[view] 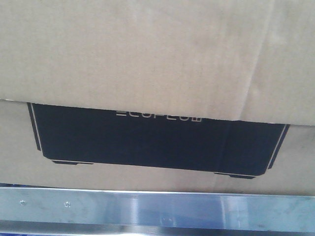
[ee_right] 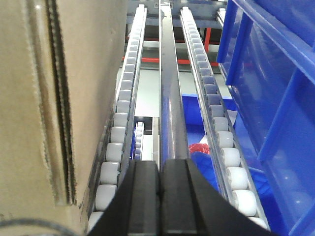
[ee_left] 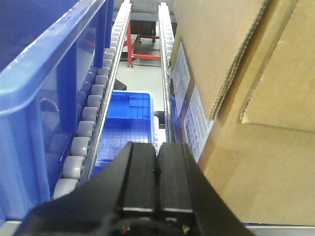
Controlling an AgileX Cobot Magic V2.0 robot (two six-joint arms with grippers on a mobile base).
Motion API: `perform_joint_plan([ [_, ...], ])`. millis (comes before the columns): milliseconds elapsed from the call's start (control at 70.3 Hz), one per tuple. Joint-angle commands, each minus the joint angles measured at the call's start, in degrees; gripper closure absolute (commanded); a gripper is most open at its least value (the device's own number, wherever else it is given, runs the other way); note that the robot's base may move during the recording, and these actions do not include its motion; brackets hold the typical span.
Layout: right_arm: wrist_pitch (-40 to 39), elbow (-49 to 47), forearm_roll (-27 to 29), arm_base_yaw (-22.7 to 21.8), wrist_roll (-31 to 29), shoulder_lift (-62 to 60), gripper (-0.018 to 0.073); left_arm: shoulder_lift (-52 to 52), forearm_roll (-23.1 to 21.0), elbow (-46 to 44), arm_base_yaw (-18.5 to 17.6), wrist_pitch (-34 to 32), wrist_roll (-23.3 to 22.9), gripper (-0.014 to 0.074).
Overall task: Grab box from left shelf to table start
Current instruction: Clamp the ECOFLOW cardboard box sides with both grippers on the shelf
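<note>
Front camera tight on box (view: 147,49) face; wrist cameras flank it, facing down roller tracks (ee_right: 216,123).

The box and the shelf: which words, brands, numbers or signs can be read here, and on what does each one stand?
"ECOFLOW": pale letters, blurred, tops cut off, on the black rectangle of the box.
White labels on the box's side, left wrist view: print too small to read.
Shelf rail, blue bins: no text.

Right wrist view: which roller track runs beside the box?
The left roller track, right beside the box; the right roller track borders the blue bin.
</note>
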Motion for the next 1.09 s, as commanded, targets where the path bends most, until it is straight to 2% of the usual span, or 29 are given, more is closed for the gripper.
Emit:
perform_joint_plan([
  [0,-5.2,0.1,-0.2,-0.4,-0.1,-0.5,0.0493,-0.9,-0.2,-0.3,0.0,-5.4,0.1,0.0696],
  [384,-5.2,0.1,-0.2,-0.4,-0.1,-0.5,0.0493,-0.9,-0.2,-0.3,0.0,-5.5,0.1,0.0696],
  [668,-5.2,0.1,-0.2,-0.4,-0.1,-0.5,0.0493,-0.9,-0.9,-0.3,0.0,-11.9,-0.1,0.0696],
  [810,-5.2,0.1,-0.2,-0.4,-0.1,-0.5,0.0493,-0.8,-1.1,-1.6,0.0,-20.3,-0.2,0.0696],
  [839,-5.2,0.1,-0.2,-0.4,-0.1,-0.5,0.0493,-0.8,-1.1,-2.8,0.0,-20.3,-0.2,0.0696],
  [910,-5.2,0.1,-0.2,-0.4,-0.1,-0.5,0.0493,-0.5,-1.1,-7.4,0.0,-16.2,-0.2,0.0695],
  [1009,-5.2,0.1,-0.2,-0.4,-0.1,-0.5,0.0493,2.5,0.1,-16.6,0.0,-4.0,-0.2,0.0693],
  [1081,-5.2,0.1,-0.2,-0.4,-0.1,-0.5,0.0493,5.1,0.7,-21.5,-0.4,0.3,-0.2,0.0690],
])
